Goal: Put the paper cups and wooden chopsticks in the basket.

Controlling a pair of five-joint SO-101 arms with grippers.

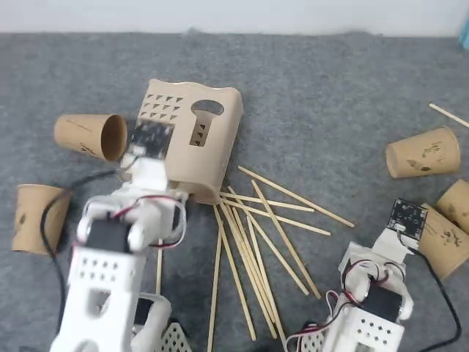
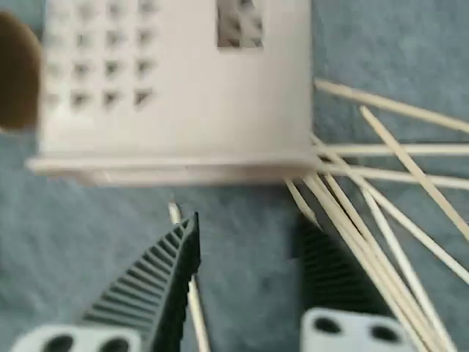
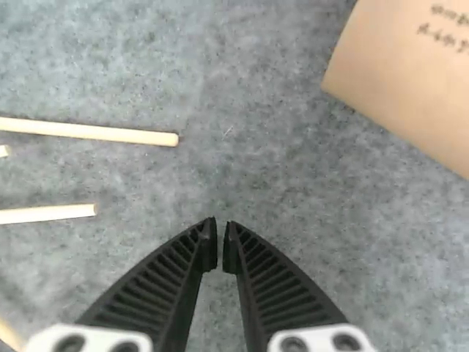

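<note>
The basket (image 1: 192,139) lies between two cups (image 1: 89,136) at left and chopsticks (image 1: 242,249) at right

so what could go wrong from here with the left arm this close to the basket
The open left hand sits right by the basket rim, so a forward move may shove the basket instead of grasping. The chopsticks overlap in a fan; closing may catch several or scatter them.
</note>
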